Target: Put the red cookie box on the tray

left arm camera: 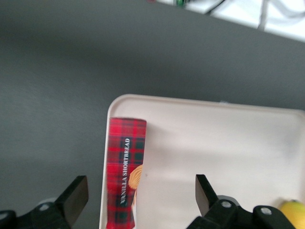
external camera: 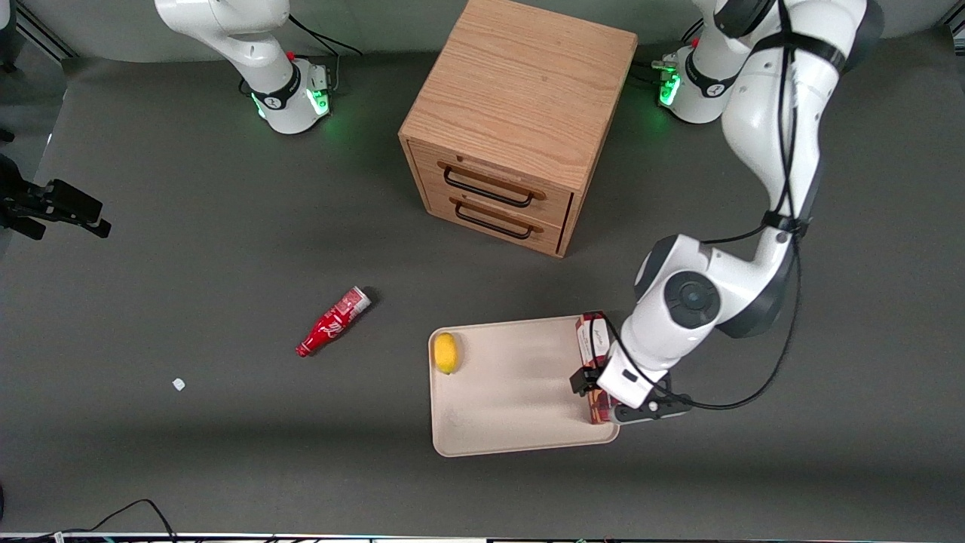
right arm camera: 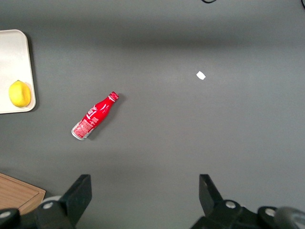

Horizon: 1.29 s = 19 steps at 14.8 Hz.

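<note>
The box (left arm camera: pixel 125 171) already lay along the tray's (external camera: pixel 513 445) edge, and the gripper (left arm camera: pixel 138 198) hovered above it, fingers spread wide, holding nothing.

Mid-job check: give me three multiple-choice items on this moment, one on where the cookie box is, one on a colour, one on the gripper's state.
1. Where does the red cookie box lie?
A. in a drawer
B. on the tray, along its edge toward the working arm's end
C. beside the red bottle

2. What colour is the lemon on the tray?
A. yellow
B. green
C. purple

3. How is the gripper above the box?
A. shut on the box
B. shut on the lemon
C. open

Answers:
1 B, the box lies inside the rim.
2 A, it shows yellow.
3 C, both fingers stand clear of the box.
</note>
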Each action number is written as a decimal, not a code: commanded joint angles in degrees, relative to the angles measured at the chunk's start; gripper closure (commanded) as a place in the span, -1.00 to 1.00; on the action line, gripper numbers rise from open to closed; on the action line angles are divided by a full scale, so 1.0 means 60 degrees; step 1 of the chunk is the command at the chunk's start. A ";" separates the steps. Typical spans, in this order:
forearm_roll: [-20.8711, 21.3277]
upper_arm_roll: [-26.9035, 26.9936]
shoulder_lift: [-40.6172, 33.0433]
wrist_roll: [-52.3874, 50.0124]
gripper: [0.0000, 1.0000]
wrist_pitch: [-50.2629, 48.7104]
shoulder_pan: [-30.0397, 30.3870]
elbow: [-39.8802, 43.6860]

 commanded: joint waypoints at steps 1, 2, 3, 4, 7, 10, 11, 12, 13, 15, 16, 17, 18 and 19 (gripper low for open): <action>-0.0276 0.0043 -0.1429 -0.0032 -1.00 -0.0579 0.0419 -0.0973; -0.0276 0.0029 -0.1810 0.0084 -1.00 -0.0900 0.0609 -0.1119; -0.0334 0.0014 -0.2205 0.0288 -1.00 -0.1281 0.0828 -0.1280; -0.0349 -0.0001 -0.2673 0.0493 -1.00 -0.1632 0.1062 -0.1543; -0.0670 -0.0015 -0.4444 0.1442 -1.00 -0.2205 0.2013 -0.2961; -0.0905 -0.0015 -0.5692 0.3288 -1.00 -0.3958 0.2937 -0.3406; -0.0906 -0.0015 -0.6000 0.3641 -1.00 -0.4473 0.3157 -0.3406; -0.0920 -0.0015 -0.6308 0.4080 -1.00 -0.4782 0.3377 -0.3406; -0.0993 -0.0015 -0.6601 0.4577 -1.00 -0.5061 0.3582 -0.3420; -0.1315 0.0014 -0.7143 0.5327 -1.00 -0.5574 0.3979 -0.3420; -0.1316 0.0014 -0.7349 0.5387 -1.00 -0.5808 0.4067 -0.3406; -0.1316 0.0014 -0.7525 0.5402 -1.00 -0.5999 0.4082 -0.3406; -0.1331 0.0014 -0.7657 0.5446 -1.00 -0.6117 0.4082 -0.3406; -0.1345 0.0028 -0.7774 0.5548 -1.00 -0.6234 0.4097 -0.3377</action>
